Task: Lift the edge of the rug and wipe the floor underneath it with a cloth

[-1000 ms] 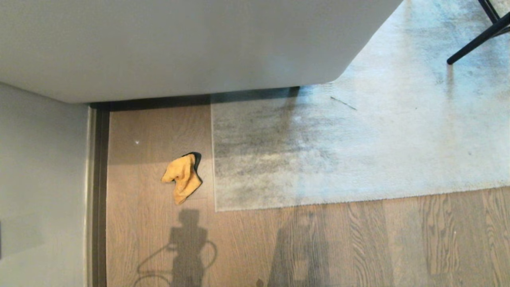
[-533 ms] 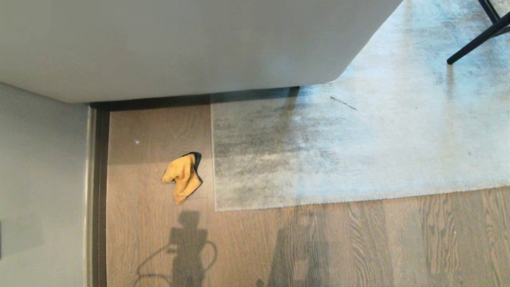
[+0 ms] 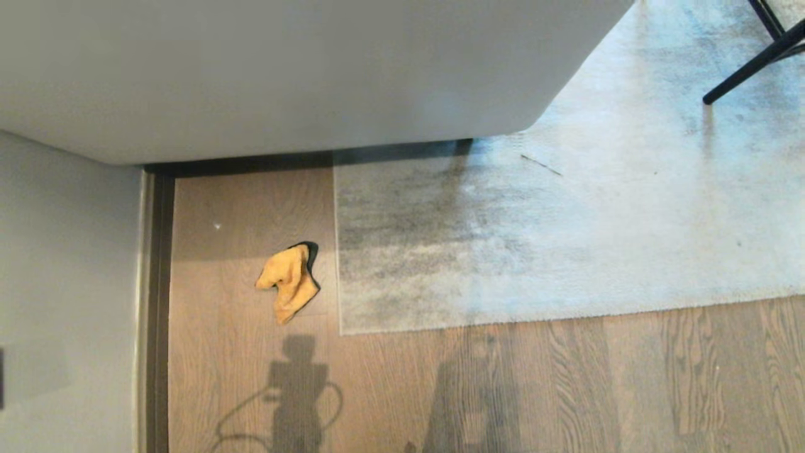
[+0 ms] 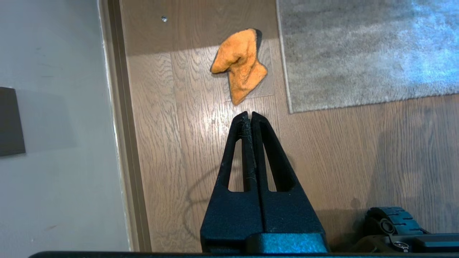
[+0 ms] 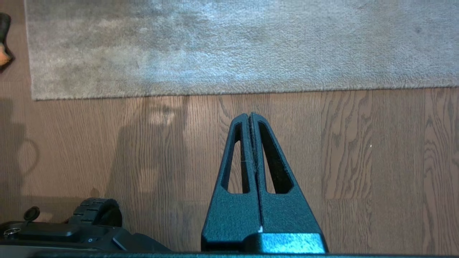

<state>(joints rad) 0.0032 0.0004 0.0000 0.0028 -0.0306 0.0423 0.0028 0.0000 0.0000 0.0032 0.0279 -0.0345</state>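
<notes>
1. Rug edge (image 3: pixel 339 251) lying flat on the floor (image 3: pixel 251 377), corner (image 5: pixel 34 96) square and unlifted; off to the right of the left gripper (image 4: pixel 248 116), ahead and to the left of the right gripper (image 5: pixel 250 116).
2. Thin, short pile, likely limp and light at the border: should peel up easily but flop back once let go. Best grabbed right at the corner or along the straight border, with one finger slid beneath.
3. Low border, though, with little lip showing. Probably tricky to get under without scraping the planks.
4. Cloth (image 4: pixel 239 68) crumpled just ahead of the left gripper's tips, mustard face up, dark face peeking at the rim. Near the rug border, not touching it.
5. Soft, light, bunched into a raised fold: easy to pinch at that peak, unlikely to slip.
6. Left gripper pressed together, empty, above bare planks. Right gripper likewise closed and empty, short of the rug's near border (image 5: pixel 251 91).
7. Neither gripper in the head view; only shadows on the wood.
8. Floor matte wood-grain, looks smooth: cloth should glide well, and the rug might slide if tugged sideways.
9. Tight quarters: grey wall (image 3: pixel 63 283) and dark trim strip (image 3: pixel 157 314) close beside the cloth, pale furniture (image 3: pixel 283 63) overhanging the rug's far end, black chair leg (image 3: pixel 755 63) standing on the rug well off.
10. Nothing begun yet, by the look of it: cloth pickup the likely first move.
</notes>
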